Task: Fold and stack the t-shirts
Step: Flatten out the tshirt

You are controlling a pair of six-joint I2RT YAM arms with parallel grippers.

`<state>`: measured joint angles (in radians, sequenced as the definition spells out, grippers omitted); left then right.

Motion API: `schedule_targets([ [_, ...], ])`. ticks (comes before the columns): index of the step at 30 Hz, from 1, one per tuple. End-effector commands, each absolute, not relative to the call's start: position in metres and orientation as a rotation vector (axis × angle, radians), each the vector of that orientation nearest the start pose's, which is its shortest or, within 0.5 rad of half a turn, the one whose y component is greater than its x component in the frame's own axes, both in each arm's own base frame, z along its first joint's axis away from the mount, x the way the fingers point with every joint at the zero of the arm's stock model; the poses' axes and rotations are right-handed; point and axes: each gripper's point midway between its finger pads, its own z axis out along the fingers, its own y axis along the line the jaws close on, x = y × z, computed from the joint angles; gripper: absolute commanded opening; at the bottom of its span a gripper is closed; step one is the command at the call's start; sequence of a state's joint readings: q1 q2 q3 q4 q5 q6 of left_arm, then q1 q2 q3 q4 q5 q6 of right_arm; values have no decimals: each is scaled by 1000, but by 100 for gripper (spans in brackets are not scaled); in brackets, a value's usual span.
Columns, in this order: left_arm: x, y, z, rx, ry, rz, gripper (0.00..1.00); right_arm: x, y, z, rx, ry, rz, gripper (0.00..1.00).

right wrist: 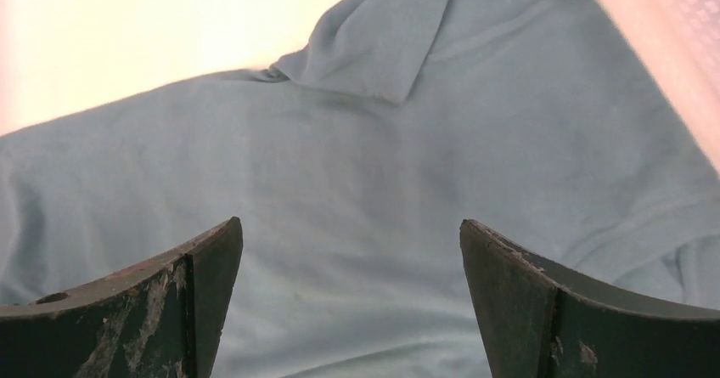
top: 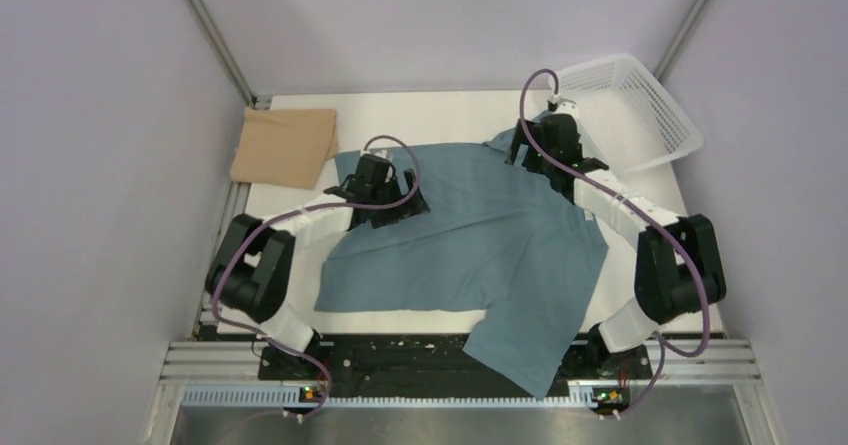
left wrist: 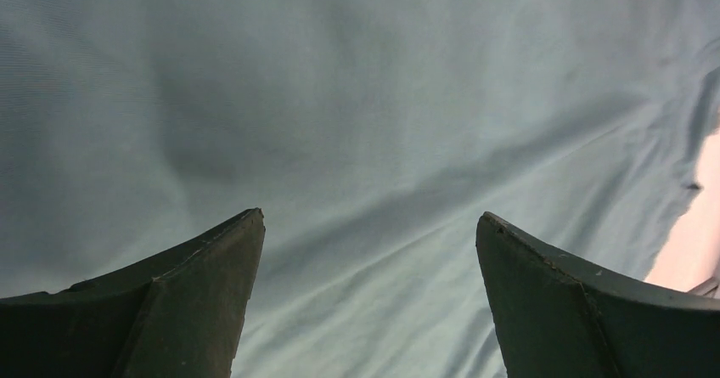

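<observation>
The teal-blue t-shirt (top: 480, 235) lies spread over the white table, its lower corner hanging over the near edge. The tan-beige t-shirt (top: 285, 145) lies folded at the far left corner. My left gripper (top: 392, 193) is open above the blue shirt's left part; its wrist view shows only blue cloth (left wrist: 357, 123) between the spread fingers (left wrist: 204, 301). My right gripper (top: 537, 143) is open above the shirt's far right end, near a sleeve (right wrist: 382, 38); blue cloth (right wrist: 357, 200) fills the gap between its fingers (right wrist: 182, 301). Neither holds anything.
A white plastic mesh basket (top: 635, 110) stands tilted at the far right corner, close to my right gripper. Bare table (top: 420, 115) shows along the far edge. Grey walls close in on both sides.
</observation>
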<state>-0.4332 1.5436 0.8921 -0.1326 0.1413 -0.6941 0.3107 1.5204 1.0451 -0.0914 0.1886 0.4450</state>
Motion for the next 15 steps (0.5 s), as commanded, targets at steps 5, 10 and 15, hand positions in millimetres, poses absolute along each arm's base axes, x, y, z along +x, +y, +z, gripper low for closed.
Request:
schedule_targets([
  [5, 347, -236, 31, -210, 2578, -684, 99, 429, 139, 90, 231, 2279, 306, 96],
  [10, 355, -237, 19, -217, 2616, -646, 99, 428, 131, 48, 261, 2376, 218, 96],
  [15, 373, -226, 13, -255, 2628, -522, 99, 448, 130, 35, 290, 2390, 164, 95],
])
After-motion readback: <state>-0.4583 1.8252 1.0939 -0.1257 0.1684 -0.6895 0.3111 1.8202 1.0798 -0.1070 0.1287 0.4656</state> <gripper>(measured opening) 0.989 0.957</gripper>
